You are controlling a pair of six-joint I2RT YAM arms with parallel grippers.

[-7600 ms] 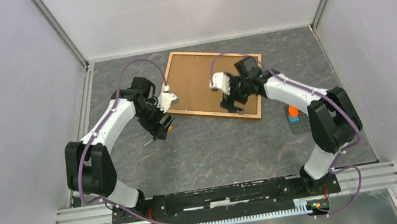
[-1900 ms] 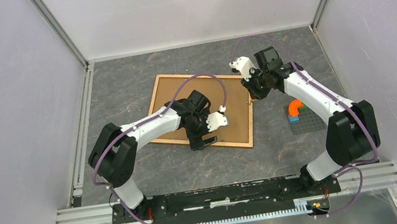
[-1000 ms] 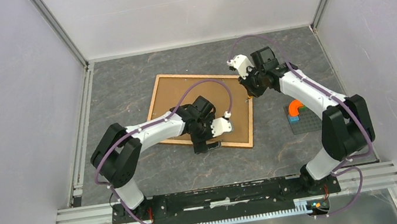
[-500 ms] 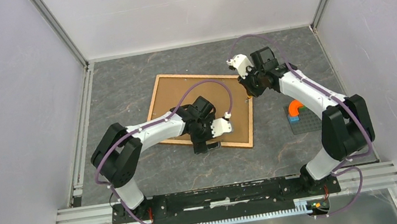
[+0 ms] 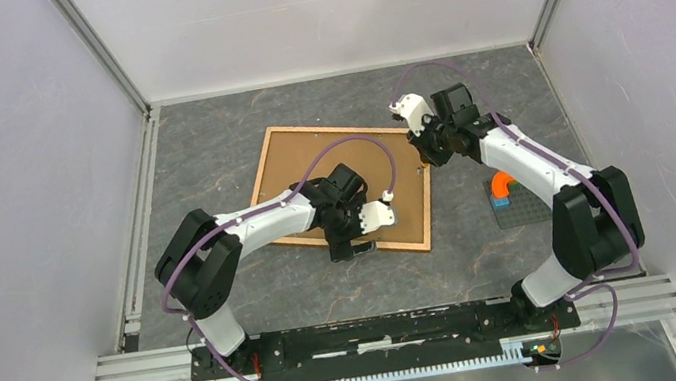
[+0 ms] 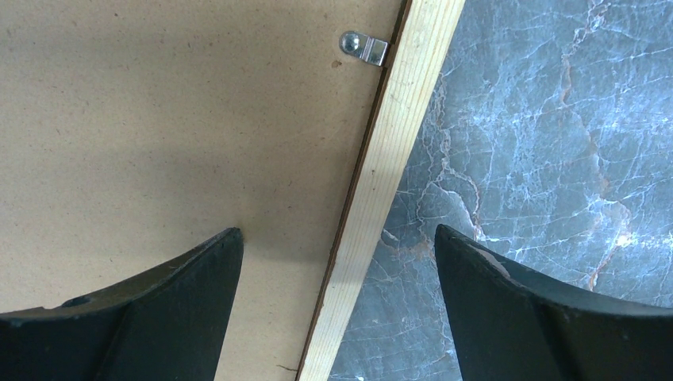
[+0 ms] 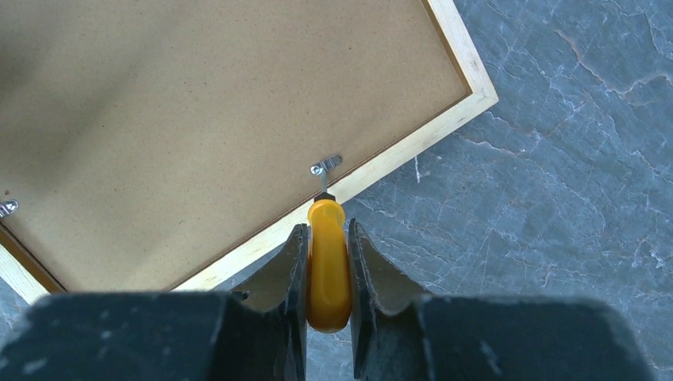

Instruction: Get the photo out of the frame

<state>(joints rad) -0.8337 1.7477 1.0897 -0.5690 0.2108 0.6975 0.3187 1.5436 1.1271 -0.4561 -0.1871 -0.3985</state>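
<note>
Right wrist view: the right pincer [image 7: 327,230] clamps a yellow screwdriver [image 7: 328,278], tip at a clip [image 7: 326,165] on the frame [image 7: 198,119], which lies back-up on the surface [image 7: 555,159], while the left pincer [image 6: 337,232] gapes wide, empty, astride its edge.

One camera looks down from above the near edge onto the whole counter [image 5: 347,280]. Two wrist cameras look down close over the frame [image 5: 289,157], shared by all three.

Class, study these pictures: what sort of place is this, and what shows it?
Probably a robot lab test cell: white-and-black robot arms, left and right, mounted on an aluminium rail, plain pale enclosure walls and a grey marble-patterned tabletop.
</note>
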